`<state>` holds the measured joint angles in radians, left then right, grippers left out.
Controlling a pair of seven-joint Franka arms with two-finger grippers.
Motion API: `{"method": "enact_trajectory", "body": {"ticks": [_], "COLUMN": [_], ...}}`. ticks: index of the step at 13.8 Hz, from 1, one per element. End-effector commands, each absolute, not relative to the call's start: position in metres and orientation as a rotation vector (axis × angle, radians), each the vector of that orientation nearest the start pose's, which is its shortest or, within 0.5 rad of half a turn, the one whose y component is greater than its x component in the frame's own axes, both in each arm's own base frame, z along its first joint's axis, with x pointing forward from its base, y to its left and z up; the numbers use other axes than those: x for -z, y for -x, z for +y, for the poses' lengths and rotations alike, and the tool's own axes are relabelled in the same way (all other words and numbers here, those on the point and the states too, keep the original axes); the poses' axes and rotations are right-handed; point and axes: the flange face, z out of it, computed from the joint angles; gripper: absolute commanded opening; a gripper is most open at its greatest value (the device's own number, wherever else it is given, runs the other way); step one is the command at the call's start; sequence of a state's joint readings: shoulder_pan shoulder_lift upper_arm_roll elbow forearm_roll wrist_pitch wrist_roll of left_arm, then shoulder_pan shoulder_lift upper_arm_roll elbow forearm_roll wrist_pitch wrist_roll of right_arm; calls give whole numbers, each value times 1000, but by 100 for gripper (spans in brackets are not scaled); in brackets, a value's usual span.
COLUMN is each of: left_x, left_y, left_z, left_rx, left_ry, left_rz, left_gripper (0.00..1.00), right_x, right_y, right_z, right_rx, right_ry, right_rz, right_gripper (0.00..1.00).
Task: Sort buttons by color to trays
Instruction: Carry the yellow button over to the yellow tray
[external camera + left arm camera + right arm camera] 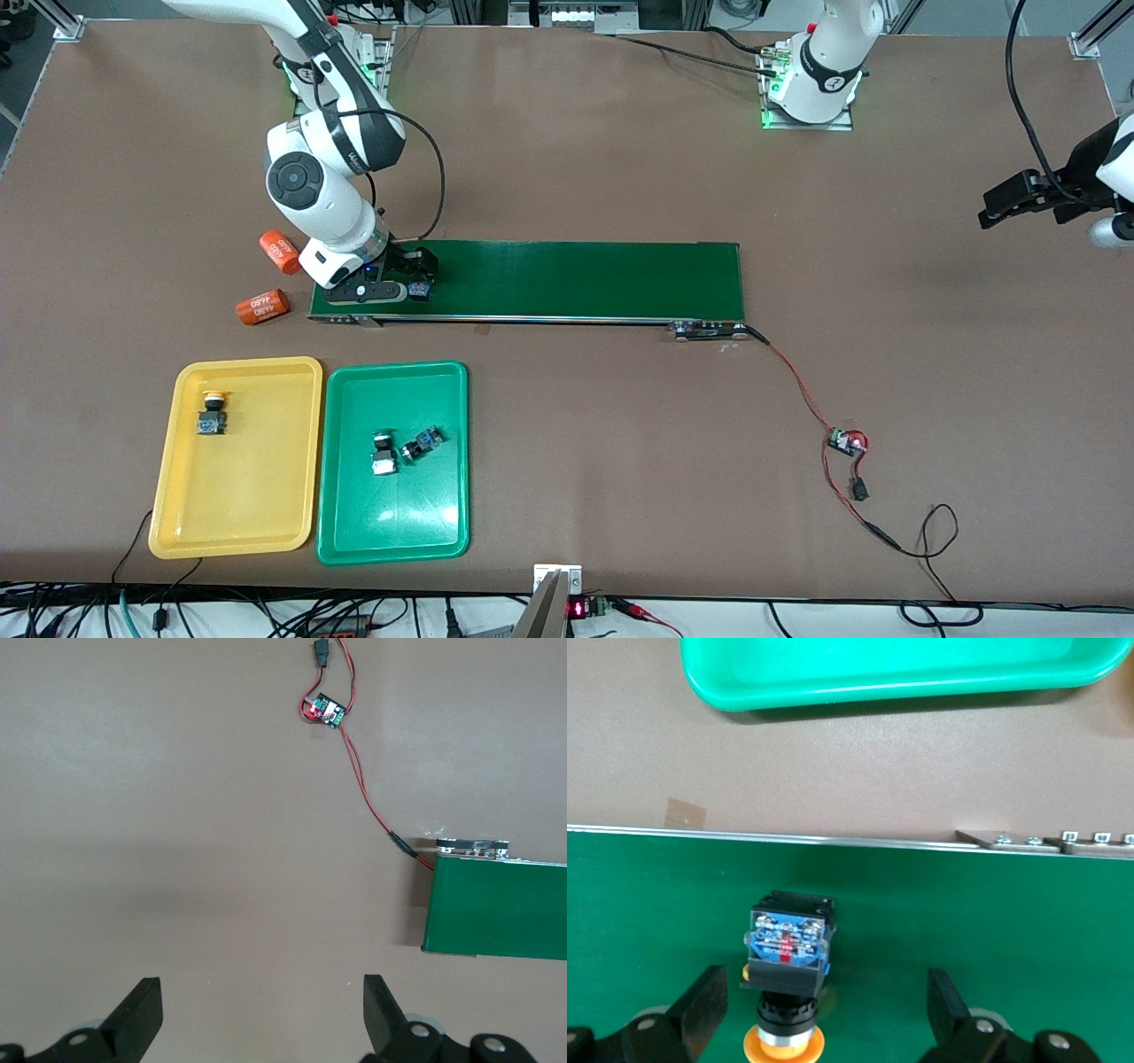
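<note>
A button (787, 961) with a yellow-orange cap lies on its side on the dark-green belt (992, 921), at the end toward the right arm. My right gripper (824, 1014) is low over it and open, with a finger on each side of the button and neither touching it; the same gripper (403, 279) and button (419, 290) show in the front view. The yellow tray (257, 487) holds one yellow-capped button (211, 415). The green tray (399, 523) holds two buttons (383, 452) (423, 443). My left gripper (261, 1010) hangs open and empty over bare table, at the left arm's end (1001, 204).
Two orange cylinders (280, 252) (263, 307) lie on the table beside the belt's end toward the right arm. A red wire runs from the belt's other end (496, 908) to a small circuit board (846, 441) (323, 711). The green tray's rim (877, 687) lies close to the belt.
</note>
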<state>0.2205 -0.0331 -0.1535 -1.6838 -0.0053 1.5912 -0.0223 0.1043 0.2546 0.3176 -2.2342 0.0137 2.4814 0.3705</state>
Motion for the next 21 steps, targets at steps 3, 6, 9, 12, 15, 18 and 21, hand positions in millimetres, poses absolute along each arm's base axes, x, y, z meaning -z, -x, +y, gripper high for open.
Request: {"method": "enact_trajectory", "body": {"ticks": [3, 6, 9, 12, 15, 18, 21], "left_x": [-592, -594, -593, -593, -594, -594, -593], "left_y": [-535, -535, -534, -535, -534, -535, -535], "left_z": [38, 33, 33, 34, 34, 32, 32], "left_rx": [-102, -95, -100, -100, -98, -98, -100], "left_ry": [3124, 3122, 3124, 3124, 3122, 3122, 3122], "left_rz": [-144, -130, -130, -132, -132, -127, -127], "left_gripper": [100, 100, 100, 100, 100, 100, 100], "right_x": [-240, -247, -265, -316, -329, -309, -264], "right_y": [-505, -514, -529, -572, -609, -649, -678], "right_z": [227, 227, 226, 221, 193, 153, 111], "right_rx": [-9, 20, -1, -28, 35, 59, 12], "right_ry": [3069, 3075, 3086, 3100, 3118, 3171, 3193], "right_rz": [-121, -151, -138, -113, -180, -317, -348], "right_gripper": [86, 34, 0, 0, 0, 0, 0]}}
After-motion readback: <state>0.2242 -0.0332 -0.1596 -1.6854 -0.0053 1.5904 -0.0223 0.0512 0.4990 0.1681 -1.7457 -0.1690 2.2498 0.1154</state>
